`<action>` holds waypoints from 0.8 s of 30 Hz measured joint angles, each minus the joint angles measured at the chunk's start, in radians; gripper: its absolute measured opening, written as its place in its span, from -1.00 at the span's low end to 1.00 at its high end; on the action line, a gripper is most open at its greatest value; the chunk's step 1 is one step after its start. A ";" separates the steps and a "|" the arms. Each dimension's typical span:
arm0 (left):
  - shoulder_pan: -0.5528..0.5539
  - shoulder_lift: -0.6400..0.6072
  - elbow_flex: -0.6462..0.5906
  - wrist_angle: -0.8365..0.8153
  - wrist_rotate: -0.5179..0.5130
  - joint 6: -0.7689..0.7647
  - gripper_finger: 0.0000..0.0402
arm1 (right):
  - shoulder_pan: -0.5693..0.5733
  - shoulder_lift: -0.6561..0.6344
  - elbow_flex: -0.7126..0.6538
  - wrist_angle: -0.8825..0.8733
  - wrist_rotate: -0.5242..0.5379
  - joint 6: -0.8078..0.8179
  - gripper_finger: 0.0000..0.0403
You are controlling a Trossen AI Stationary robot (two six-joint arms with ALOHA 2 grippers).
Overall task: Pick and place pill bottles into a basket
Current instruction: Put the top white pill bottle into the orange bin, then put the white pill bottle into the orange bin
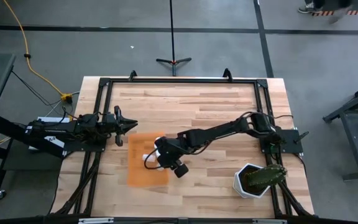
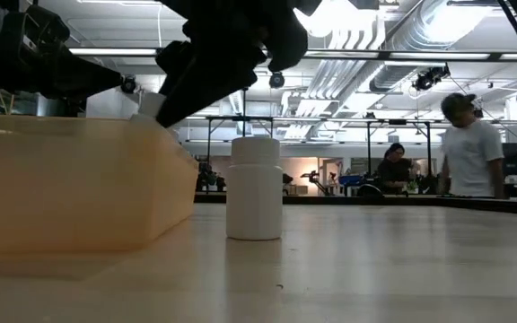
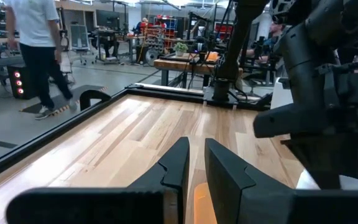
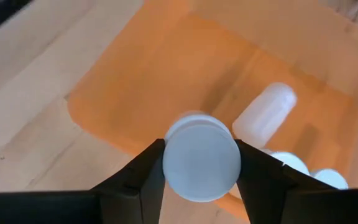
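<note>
The orange basket lies flat on the table left of centre and shows as a translucent wall in the low view. My right gripper is over it, shut on a white pill bottle. Under it, one bottle lies on its side in the basket with two more beside it. Another bottle stands upright on the table just outside the basket wall. My left gripper is partly open and empty, just beyond the basket's far left corner. My right gripper pinches the bottle between its two fingers, one finger on each opposite side of its round wall. The fingers slant down from above. The bottle is lifted clear above the basket's floor, with one round end facing the wrist camera.
A white pot with a green plant stands at the table's near right. A black frame runs round the table top. People stand in the room beyond the table.
</note>
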 joint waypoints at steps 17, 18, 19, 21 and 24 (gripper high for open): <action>0.000 0.000 0.000 0.000 0.000 0.000 -0.56 | -0.001 -0.001 0.000 -0.004 0.018 0.025 -0.03; 0.000 0.000 0.000 0.000 0.000 0.000 -0.56 | -0.002 -0.005 0.000 -0.006 0.020 0.023 -0.02; 0.000 0.000 0.000 0.000 0.000 0.000 -0.56 | -0.004 -0.010 0.000 -0.009 0.021 0.023 -0.03; 0.000 0.000 0.000 0.000 0.001 0.000 -0.56 | -0.009 -0.033 -0.001 -0.016 0.015 0.040 -0.03; 0.000 0.000 0.000 0.000 0.000 0.000 -0.56 | -0.014 -0.072 0.000 -0.025 -0.043 0.102 -0.06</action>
